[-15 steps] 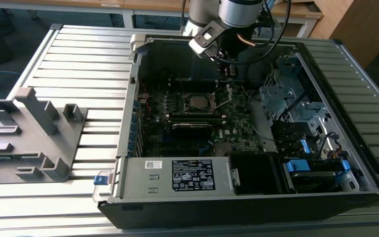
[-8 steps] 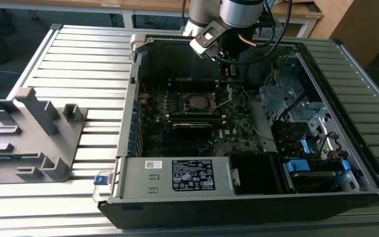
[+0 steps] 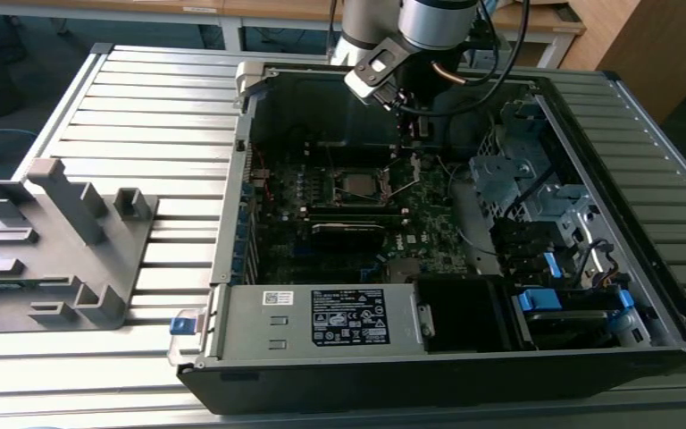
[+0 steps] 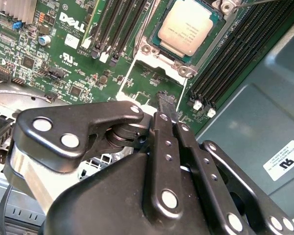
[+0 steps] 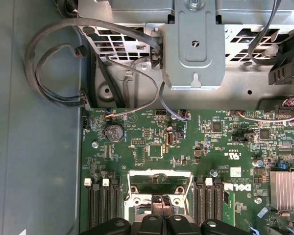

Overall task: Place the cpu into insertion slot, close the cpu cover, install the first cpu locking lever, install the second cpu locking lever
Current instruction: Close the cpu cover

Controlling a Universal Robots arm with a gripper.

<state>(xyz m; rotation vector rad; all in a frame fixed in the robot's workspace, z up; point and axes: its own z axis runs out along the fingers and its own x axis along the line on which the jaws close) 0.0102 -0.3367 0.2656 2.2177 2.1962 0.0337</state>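
The pale silver-grey square cpu (image 4: 188, 27) lies seated in the silver-rimmed square insertion slot (image 4: 149, 44) on the green motherboard (image 4: 63, 58). The black pincer (image 4: 166, 100), pressed together and empty, hovers just beside the slot. Placement looks finished; the closing steps seem at hand, calling for careful downward presses at the slot's edge.

White lettering marks the green motherboard (image 4: 71, 22). A white printed sticker (image 4: 284, 164) sits on the case wall (image 4: 255, 112). A black printed label (image 3: 349, 317) covers the power supply (image 3: 247, 332). The cpu (image 4: 188, 27) bears faint print.
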